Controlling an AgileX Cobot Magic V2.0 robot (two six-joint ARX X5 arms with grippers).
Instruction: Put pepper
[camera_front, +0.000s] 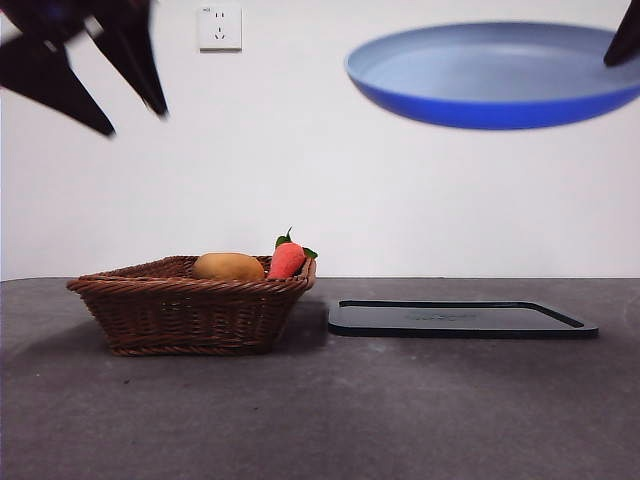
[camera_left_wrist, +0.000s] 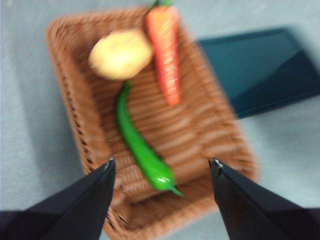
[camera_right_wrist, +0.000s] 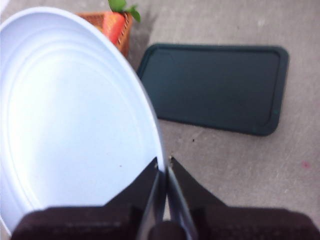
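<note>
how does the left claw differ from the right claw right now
The left claw is open and holds nothing; the right claw is shut on the rim of the blue plate. The left hangs above the basket with the pepper below its jaws; the right holds the plate high over the dark tray. Both are off the table.

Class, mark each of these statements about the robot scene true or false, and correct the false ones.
1. The pepper lies in the wicker basket. True.
2. The right gripper holds nothing. False: its fingers are shut on the rim of the blue plate, held up in the air.
3. The left gripper is open above the basket. True.
4. The dark tray carries the carrot. False: the tray is bare; the carrot is in the basket.
5. The yellow fruit sits on the plate. False: it sits in the basket, beside the carrot.
</note>
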